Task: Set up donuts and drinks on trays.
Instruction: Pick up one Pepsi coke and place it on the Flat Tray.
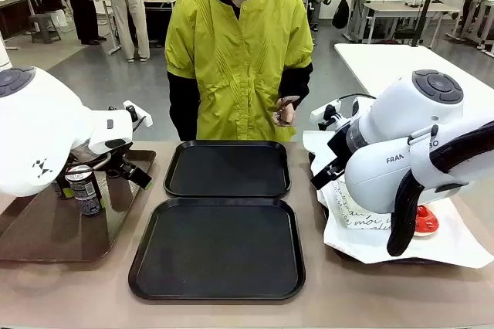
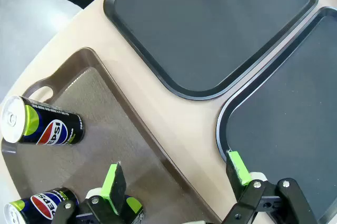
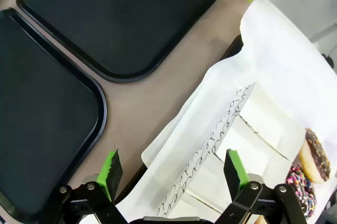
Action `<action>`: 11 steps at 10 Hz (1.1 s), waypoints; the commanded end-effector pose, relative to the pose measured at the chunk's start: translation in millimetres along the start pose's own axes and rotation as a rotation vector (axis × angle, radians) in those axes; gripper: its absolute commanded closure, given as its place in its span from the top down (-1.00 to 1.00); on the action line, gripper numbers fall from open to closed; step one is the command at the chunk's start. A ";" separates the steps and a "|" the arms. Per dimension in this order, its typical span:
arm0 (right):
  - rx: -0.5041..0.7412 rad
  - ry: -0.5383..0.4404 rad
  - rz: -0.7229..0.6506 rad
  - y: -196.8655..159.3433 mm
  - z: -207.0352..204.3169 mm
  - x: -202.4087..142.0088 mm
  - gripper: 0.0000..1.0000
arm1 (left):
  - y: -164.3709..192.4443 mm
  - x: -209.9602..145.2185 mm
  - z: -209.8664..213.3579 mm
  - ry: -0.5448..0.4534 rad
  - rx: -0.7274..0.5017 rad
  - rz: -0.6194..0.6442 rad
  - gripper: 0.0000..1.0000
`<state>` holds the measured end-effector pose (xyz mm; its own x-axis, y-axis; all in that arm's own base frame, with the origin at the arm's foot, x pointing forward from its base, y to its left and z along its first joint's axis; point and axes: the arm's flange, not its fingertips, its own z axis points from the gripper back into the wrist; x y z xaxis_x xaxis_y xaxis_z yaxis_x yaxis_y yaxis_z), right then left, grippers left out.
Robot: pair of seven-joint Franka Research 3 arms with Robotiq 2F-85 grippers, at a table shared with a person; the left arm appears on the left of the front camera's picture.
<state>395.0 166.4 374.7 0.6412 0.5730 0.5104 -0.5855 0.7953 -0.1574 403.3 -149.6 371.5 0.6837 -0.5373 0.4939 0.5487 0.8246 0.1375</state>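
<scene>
The left end effector (image 2: 176, 175) is hovering at the bottom of the left wrist view, its green pads (image 2: 113, 181) spread wide and gripping nothing. It is straddling the rim of a brown tray (image 2: 100, 103) and a strip of worktop (image 2: 150, 98). One Pepsi can (image 2: 46, 126) is standing on the brown tray at the left of that frame. A second can (image 2: 37, 208) is sitting in the lower left corner, its base passing behind the left finger.

The right end effector (image 3: 172, 174) is likewise gaping open and empty at the bottom of the right wrist view, hanging over white paper (image 3: 284, 61) and lettered white boxes (image 3: 253, 140). At its lower right that view is picking up a chocolate-glazed donut (image 3: 316, 155) and a sprinkled donut (image 3: 300, 190). The front view is instead offering a red-glazed donut (image 1: 424, 222) at its right, under the right arm.

At the centre of the front view, the far black tray (image 1: 228, 168) and the near black tray (image 1: 218, 248) are lying bare just beside each other, before a person (image 1: 239, 59) in a yellow-green top.
</scene>
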 end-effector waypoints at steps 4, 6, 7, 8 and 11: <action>0.000 0.000 0.000 0.0 0.0 0.0 1.00 | -0.1 0.0 0.0 0.000 0.000 0.000 1.00; 0.000 0.000 0.000 0.0 0.0 0.0 1.00 | -0.1 0.0 0.0 0.000 0.000 0.000 1.00; 0.000 0.000 0.000 0.0 0.0 0.0 1.00 | -0.1 0.0 0.0 0.000 0.000 0.000 1.00; 0.000 0.000 0.000 0.0 0.0 0.0 1.00 | -0.1 0.0 0.0 0.000 0.000 0.000 1.00; 0.000 0.000 0.000 0.0 0.0 0.0 1.00 | -0.1 0.0 0.0 0.000 0.000 0.000 1.00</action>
<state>395.0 166.3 374.7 0.6411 0.5731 0.5104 -0.5854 0.7953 -0.1577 403.3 -149.7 371.5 0.6836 -0.5373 0.4939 0.5488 0.8246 0.1375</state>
